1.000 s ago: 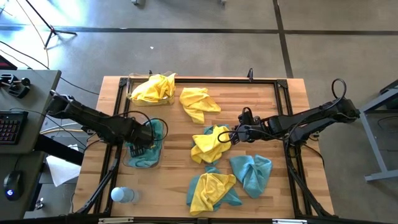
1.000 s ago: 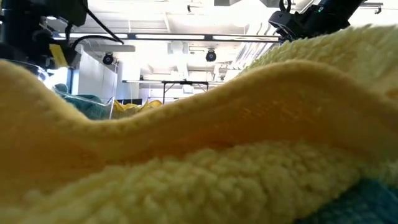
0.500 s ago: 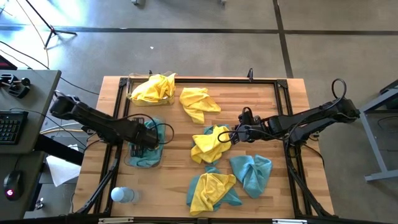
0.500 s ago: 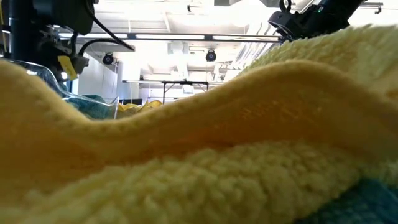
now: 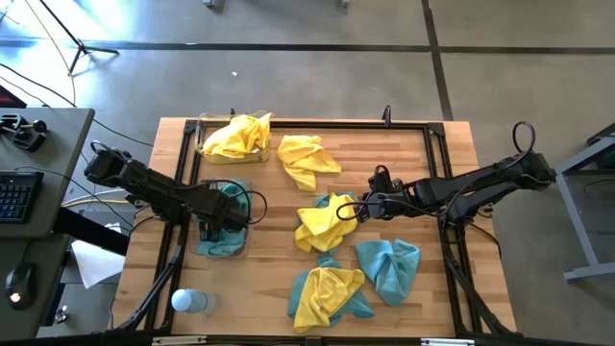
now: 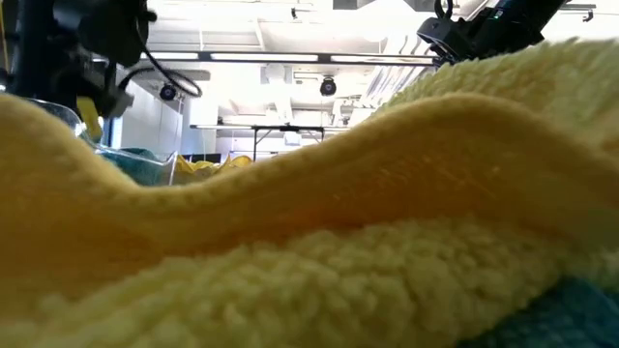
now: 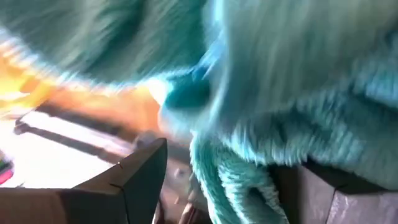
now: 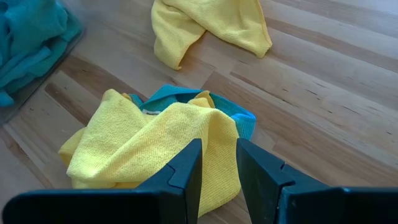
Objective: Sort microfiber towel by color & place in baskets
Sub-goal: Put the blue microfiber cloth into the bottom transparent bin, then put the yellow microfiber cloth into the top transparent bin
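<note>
A wooden counter (image 5: pixel 404 154) carried a scatter of soft, fuzzy towels in yellow and teal. Near its far left corner a clear basket (image 5: pixel 202 135) held crumpled yellow towels (image 5: pixel 236 135). Closer along the left edge sat a second clear basket (image 5: pixel 198 248) holding teal towels (image 5: pixel 227 240).

The left pincer (image 5: pixel 219 219) hung over that teal basket. Its fingers stood wide apart, with teal cloth (image 7: pixel 298 93) bunched between them. The wrist view was smeared, so I could not be sure whether the cloth was merely draped there or already falling free.

The right pincer (image 5: pixel 357 210) hovered above the edge of a yellow towel (image 5: pixel 325 221) in the middle of the counter. Its fingers (image 8: pixel 183 171) were narrowly parted and gripped nothing. A teal towel (image 8: pixel 239 118) peeked out from under that yellow one.

Loose on the counter lay another yellow towel (image 5: pixel 306 159) by the far edge, a teal towel (image 5: pixel 389 267) toward the near right, and a yellow-over-teal heap (image 5: pixel 327 293) at the near edge.

These cloths looked light, limp and not at all fragile. They would likely sag and trail when lifted. A raised fold or crumpled ridge seemed the best place to pinch. In a stacked pair, taking only the top layer's fold should keep the colours apart.
</note>
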